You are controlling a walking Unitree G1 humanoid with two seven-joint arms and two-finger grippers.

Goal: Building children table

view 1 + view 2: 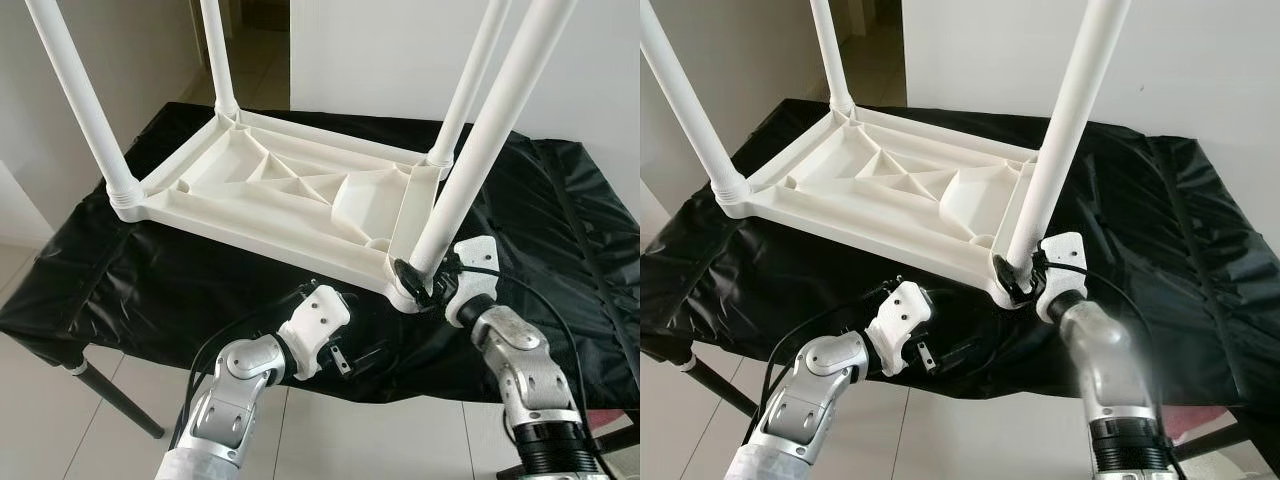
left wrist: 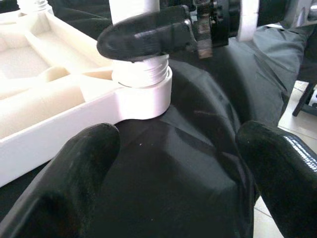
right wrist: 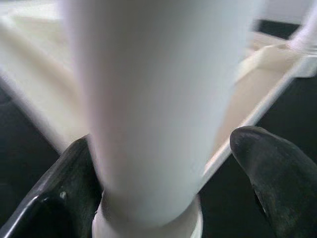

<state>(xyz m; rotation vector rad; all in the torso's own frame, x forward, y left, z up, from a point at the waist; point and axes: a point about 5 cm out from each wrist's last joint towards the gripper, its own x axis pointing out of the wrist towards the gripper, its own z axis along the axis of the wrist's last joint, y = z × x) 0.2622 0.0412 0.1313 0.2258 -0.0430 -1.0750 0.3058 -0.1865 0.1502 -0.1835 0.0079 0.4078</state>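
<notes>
A white plastic children's table (image 1: 290,190) lies upside down on a work table draped in black cloth (image 1: 560,230), its ribbed underside facing up and four white legs rising from the corner sockets. The legs at the far left corner (image 1: 216,50) and near left corner (image 1: 80,100) stand upright, as does the far right one (image 1: 470,85).

At the near right corner, nearest the robot, the right gripper (image 1: 418,280) has its two black fingers set around the base of the near right leg (image 1: 480,140), just above the threaded collar where the leg meets its socket (image 1: 405,292). In the right wrist view the leg (image 3: 148,99) stands between the two fingers (image 3: 272,168); one appears pressed against the leg while a small gap shows at the other, though the blur makes a firm grip hard to confirm. The left wrist view shows one of those black fingers (image 2: 143,37) lying across the leg directly above the ribbed collar (image 2: 141,74).

The left gripper (image 1: 345,360) hovers low at the near edge of the cloth, just in front of that same corner, touching nothing. Its fingers (image 2: 64,183) are spread wide apart, with bare black cloth between them.

Pale tiled floor (image 1: 60,430) shows beneath the work table, along with one of its dark legs (image 1: 115,395).
</notes>
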